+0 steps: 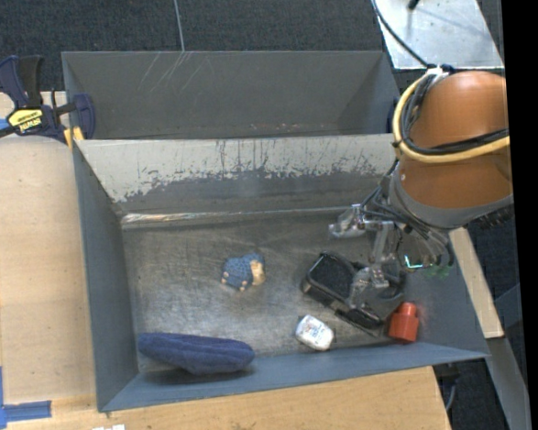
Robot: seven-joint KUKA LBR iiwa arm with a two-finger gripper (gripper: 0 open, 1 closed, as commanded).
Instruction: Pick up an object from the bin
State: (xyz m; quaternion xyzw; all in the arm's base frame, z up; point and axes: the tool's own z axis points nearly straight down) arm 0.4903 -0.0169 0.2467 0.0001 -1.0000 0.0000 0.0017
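Note:
My gripper (373,280) hangs low at the right side of the bin, its fingers pointing down over a flat black device (328,277). A narrow black bar (359,319) lies just below the fingertips. A small red cylinder (403,323) stands to the lower right of the gripper, near the bin's right wall. A small white rounded object (315,332) lies at the front, left of the black bar. Whether the fingers touch the black device is unclear.
A blue and yellow toy (243,273) lies in the middle of the bin floor. A long dark blue pouch (196,351) rests along the front left corner. The arm's orange cover hangs over the right rim.

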